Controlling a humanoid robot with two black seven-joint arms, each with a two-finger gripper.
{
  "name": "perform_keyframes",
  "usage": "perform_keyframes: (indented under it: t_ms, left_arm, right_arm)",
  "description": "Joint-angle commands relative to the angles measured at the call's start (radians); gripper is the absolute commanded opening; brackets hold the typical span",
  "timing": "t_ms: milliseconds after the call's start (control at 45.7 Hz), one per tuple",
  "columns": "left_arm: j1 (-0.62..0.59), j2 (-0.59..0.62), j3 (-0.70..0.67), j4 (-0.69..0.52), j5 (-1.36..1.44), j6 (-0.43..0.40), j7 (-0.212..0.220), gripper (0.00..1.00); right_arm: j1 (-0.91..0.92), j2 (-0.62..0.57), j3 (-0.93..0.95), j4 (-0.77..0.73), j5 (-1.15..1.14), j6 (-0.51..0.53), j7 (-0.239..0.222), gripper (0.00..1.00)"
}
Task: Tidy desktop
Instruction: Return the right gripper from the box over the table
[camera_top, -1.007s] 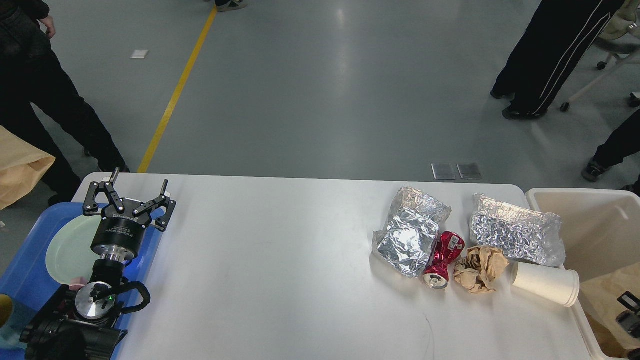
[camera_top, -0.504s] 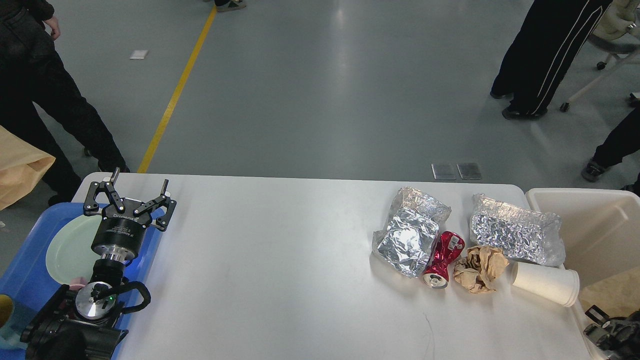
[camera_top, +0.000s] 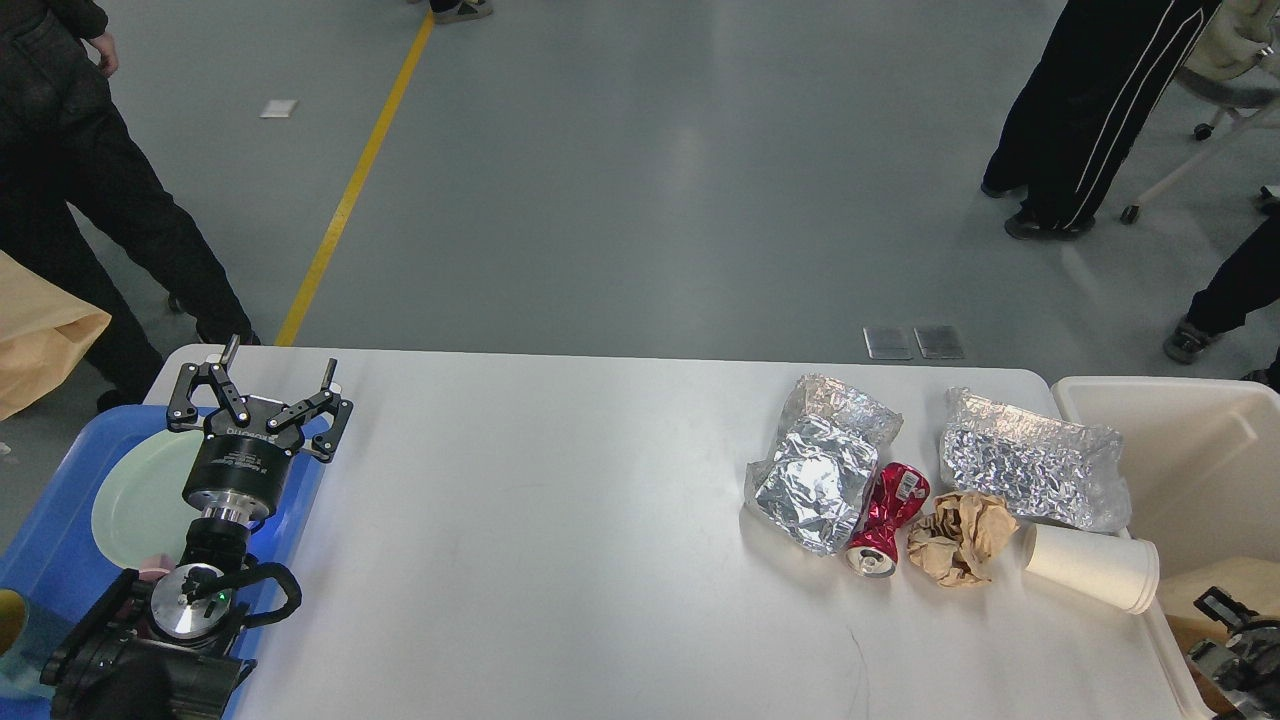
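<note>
Litter is clustered right of the tabletop (camera_top: 560, 520) beside the bin (camera_top: 1180, 450), for disposal presumably; the left end effector (camera_top: 262, 385) is spread wide, the right end effector (camera_top: 1235, 650) cannot be judged.

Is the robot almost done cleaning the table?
Not yet. A pale green plate already sits in the blue tray. Nothing is in hand: the left gripper hangs open and empty above it. Still on the desktop: two foil wrappers, a crushed red can, crumpled brown paper and a tipped paper cup.
</note>
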Motion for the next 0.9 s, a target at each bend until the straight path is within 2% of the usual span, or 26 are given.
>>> perform_keyframes:
  t_ms: [0,109,219,372,482,635,788,876]
  left_arm:
    - [0.0,-0.001,0.0,0.0,0.0,0.0,0.0,0.96]
    - [0.0,-0.001,0.0,0.0,0.0,0.0,0.0,0.96]
    - [0.0,-0.001,0.0,0.0,0.0,0.0,0.0,0.96]
    - [0.0,-0.001,0.0,0.0,0.0,0.0,0.0,0.96]
    - [0.0,-0.001,0.0,0.0,0.0,0.0,0.0,0.96]
    - [0.0,-0.001,0.0,0.0,0.0,0.0,0.0,0.96]
    - [0.0,-0.001,0.0,0.0,0.0,0.0,0.0,0.96]
    - [0.0,-0.001,0.0,0.001,0.0,0.0,0.0,0.96]
  right_arm:
    - [0.066,-0.07,-0.001,0.064,-0.003,0.003,-0.006,1.0]
    - [0.152,-0.115,-0.008,0.147,-0.012,0.021,-0.006,1.0]
    - [0.28,-0.173,-0.042,0.251,-0.061,0.11,-0.008,1.0]
    - [0.551,-0.253,-0.136,0.514,-0.186,0.252,-0.009,1.0]
    - [0.815,-0.273,-0.28,0.725,-0.215,0.346,-0.009,1.0]
    - [1.166,-0.178,-0.455,0.908,-0.215,0.577,-0.009,1.0]
    - [1.488,-0.092,-0.464,1.014,-0.209,0.907,-0.012,1.0]
    - [1.628,-0.069,-0.45,1.101,-0.203,0.987,-0.012,1.0]
